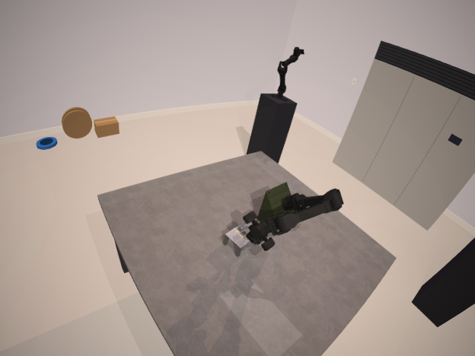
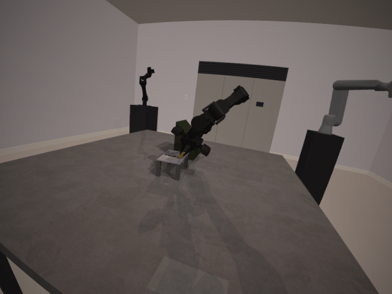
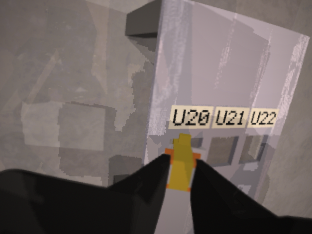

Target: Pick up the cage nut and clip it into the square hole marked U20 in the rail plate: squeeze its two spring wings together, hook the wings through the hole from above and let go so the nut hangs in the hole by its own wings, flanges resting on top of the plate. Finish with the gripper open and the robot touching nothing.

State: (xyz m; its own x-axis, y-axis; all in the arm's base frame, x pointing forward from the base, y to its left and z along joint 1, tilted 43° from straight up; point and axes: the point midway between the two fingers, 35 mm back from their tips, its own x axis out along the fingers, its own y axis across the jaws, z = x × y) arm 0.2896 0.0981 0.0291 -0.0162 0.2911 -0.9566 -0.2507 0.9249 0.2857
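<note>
Nut (image 2: 181, 155) (image 3: 181, 176): between the fingertips, over or at the U20 hole (image 3: 195, 143). Yellow body, orange parts showing at both sides next to the tips.

Gripper (image 1: 248, 234) (image 2: 181, 153) (image 3: 180, 164): closed down to a narrow gap, two fingers clamped on the nut. Whether any of it has entered the hole: cannot tell; the fingers and the nut itself cover the spot.

Handling (judged): light, little inertia. Body probably stiff, wings springy, so they should push back against the fingers and spread on release. Smooth faces may let it slip or pivot if squeezed off-centre. Best hold: both wings, opposite each other and level, leaving the flanges free to land on the plate (image 1: 235, 234) (image 2: 163, 159) (image 3: 200, 65). Too light a squeeze could leave the wings too wide for the hole; opening before they hook could drop or cock the nut.

Counts: nut, 1 seen. Plate, 1, under and just beyond the fingertips. Labels, 3: U20 (image 3: 190, 118), U21 (image 3: 230, 118), U22 (image 3: 263, 118). Labelled holes, 3: U20 partly hidden at the tips, the other two beside it. Further openings nearer the fingers not countable. Green block (image 1: 276, 197) (image 2: 182, 125), 1, beside the gripper.
</note>
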